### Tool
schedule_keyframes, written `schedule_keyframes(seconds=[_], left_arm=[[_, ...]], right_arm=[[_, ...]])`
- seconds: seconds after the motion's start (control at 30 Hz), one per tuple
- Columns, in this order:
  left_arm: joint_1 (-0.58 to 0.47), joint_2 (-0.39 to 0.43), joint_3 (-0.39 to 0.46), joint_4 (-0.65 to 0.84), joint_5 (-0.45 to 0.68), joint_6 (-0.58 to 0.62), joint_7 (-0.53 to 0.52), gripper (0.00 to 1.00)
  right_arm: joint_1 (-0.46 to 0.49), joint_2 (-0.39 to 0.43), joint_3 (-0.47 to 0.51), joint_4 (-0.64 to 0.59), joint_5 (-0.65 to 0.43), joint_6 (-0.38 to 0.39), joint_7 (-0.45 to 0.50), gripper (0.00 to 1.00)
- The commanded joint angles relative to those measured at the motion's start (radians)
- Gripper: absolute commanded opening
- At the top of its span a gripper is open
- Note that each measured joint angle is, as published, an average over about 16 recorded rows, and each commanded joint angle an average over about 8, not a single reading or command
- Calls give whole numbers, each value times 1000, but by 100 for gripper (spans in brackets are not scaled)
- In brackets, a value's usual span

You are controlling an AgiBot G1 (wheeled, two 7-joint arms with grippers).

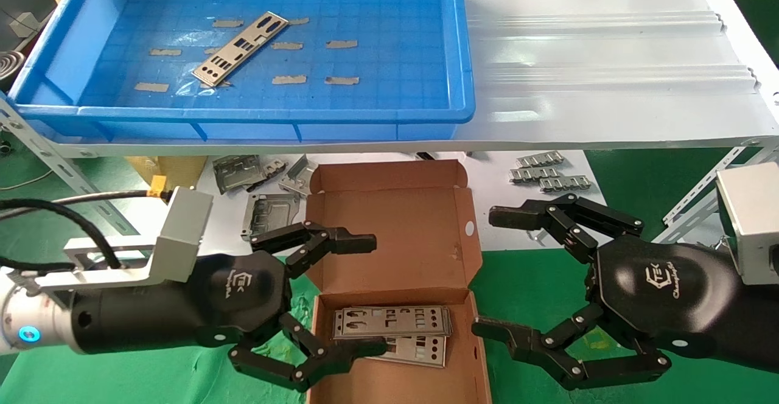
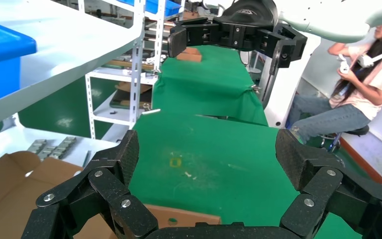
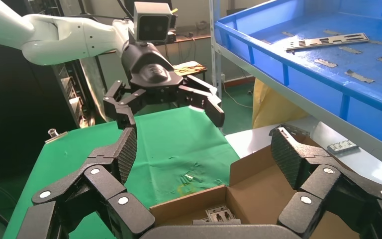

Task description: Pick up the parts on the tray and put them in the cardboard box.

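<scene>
Green cloth covers the tabletop [image 1: 535,282]; above it a white corrugated shelf sheet [image 1: 608,57] on slotted metal rails carries the large bright-blue plastic tray [image 1: 462,57].

One thin silver punched metal plate [image 1: 240,48] lies flat and diagonal on the tray's grid floor, among bits of tan tape [image 1: 289,79]. The right wrist view shows the same plate [image 3: 327,42] on the tray floor.

Below the shelf, the small brown corrugated cardboard box [image 1: 395,221] sits open on the tabletop, lid folded back toward the shelf, with a round hole in its right flap. At least three more silver punched plates [image 1: 392,322] lie stacked in the box's near compartment, the upper ones overlapping the lower.

Left gripper [image 1: 374,297]: jaws spread wide and empty, over the left edge of the box; the lower fingertip hangs above the stacked plates, contact not discernible.

Right gripper [image 1: 487,270]: jaws spread wide and empty, just right of the box over the green cloth.

Folded grey metal frame pieces [image 1: 255,173] lie on a white sheet left of the box lid; short ridged silver strips [image 1: 548,173] lie to the right of it.
</scene>
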Motion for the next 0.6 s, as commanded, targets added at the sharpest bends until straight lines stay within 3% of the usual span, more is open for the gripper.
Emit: schedule_keyframes(seconds=[0.03,0.6], left_arm=[[9,-16,-12,-21,-5,-4,-9,100],[88,-157,-112,-200,-52,-35,-86,100]], right_arm=[[0,0,0,0,0,0,0,100],[0,0,0,0,0,0,0,100]])
